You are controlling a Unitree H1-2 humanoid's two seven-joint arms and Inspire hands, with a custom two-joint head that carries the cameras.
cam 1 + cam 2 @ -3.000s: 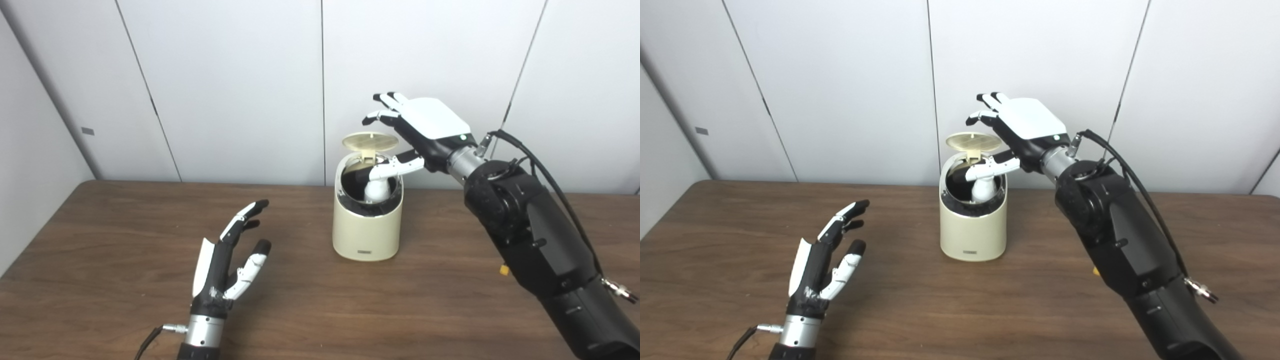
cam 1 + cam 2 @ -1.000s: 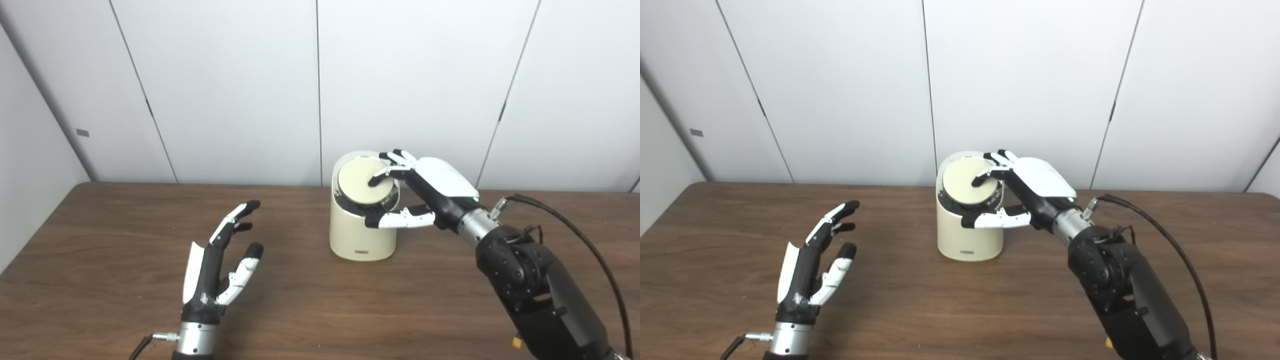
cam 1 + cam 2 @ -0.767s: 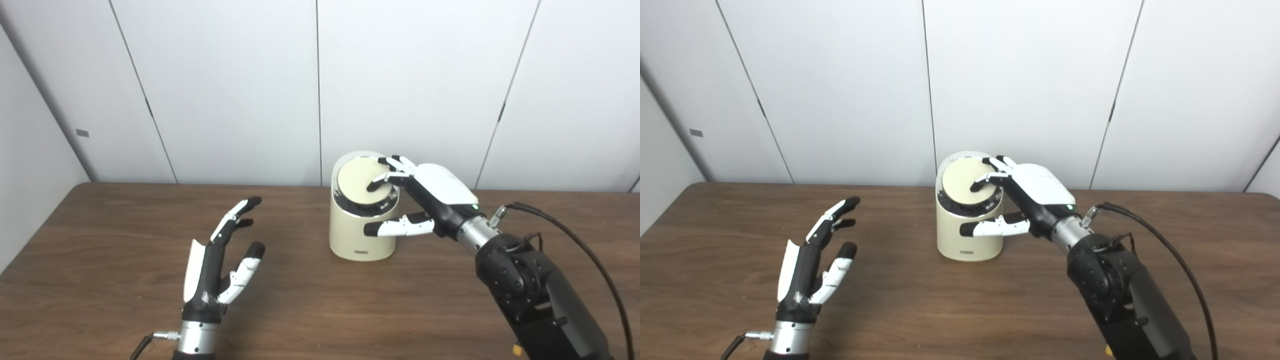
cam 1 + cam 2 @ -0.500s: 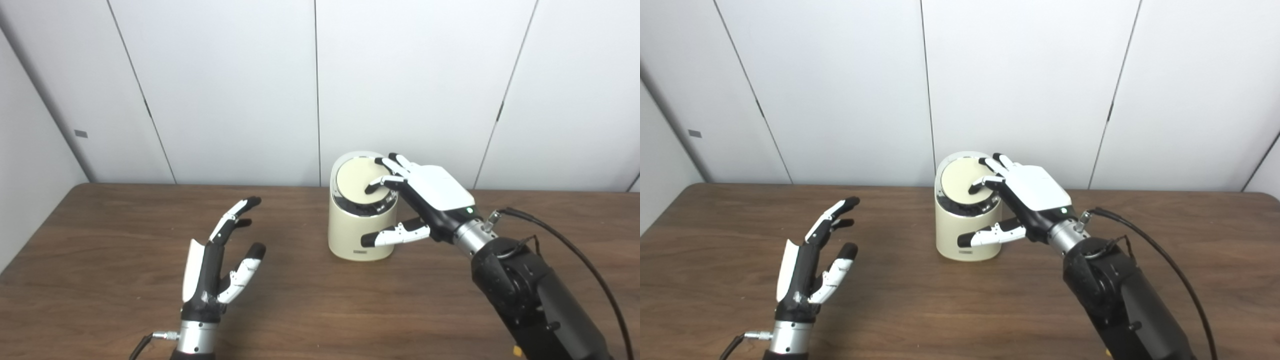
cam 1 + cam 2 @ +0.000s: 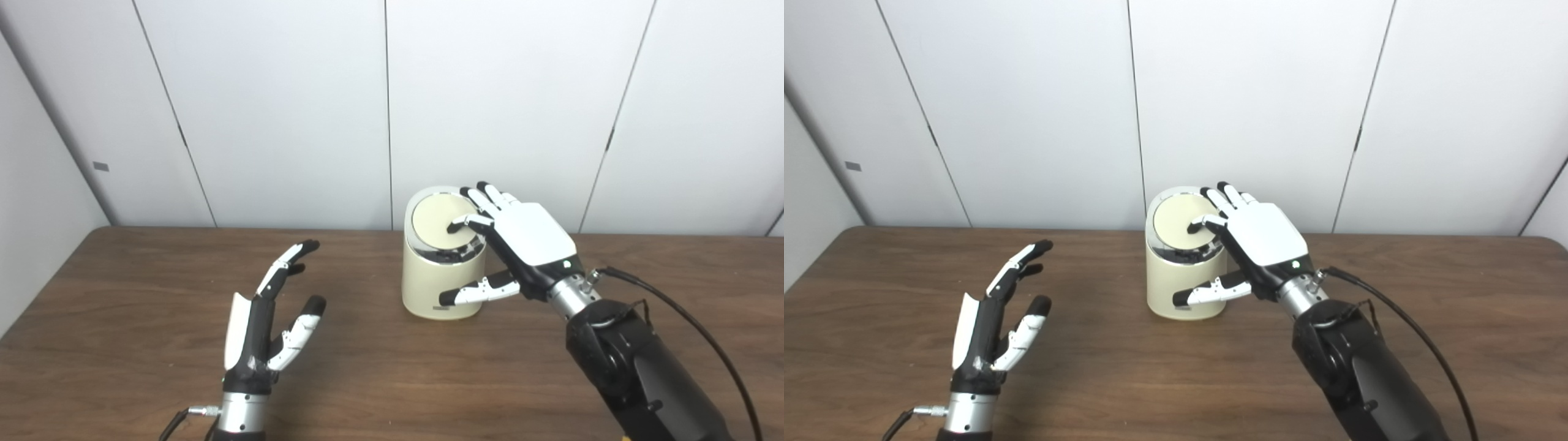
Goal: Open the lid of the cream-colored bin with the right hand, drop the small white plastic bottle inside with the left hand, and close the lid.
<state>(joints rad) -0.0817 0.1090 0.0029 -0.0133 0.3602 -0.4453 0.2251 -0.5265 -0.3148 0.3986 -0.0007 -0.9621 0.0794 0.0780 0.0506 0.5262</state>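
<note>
White panels back a brown surface (image 5: 380, 367). Right hand (image 5: 520, 239), spread, presses 1 fingertip on the bin's (image 5: 438, 285) shut lid (image 5: 438, 220), seating it; bottle unseen, presumably inside. Left hand (image 5: 263, 331) waits open, empty.

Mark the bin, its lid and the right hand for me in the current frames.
cream-colored bin (image 5: 422, 288): left eye view, on its front wall.
lid (image 5: 432, 217): left eye view, on the bare disc left of the fingertips.
right hand (image 5: 1265, 236): right eye view, on the white back of the hand.
</note>
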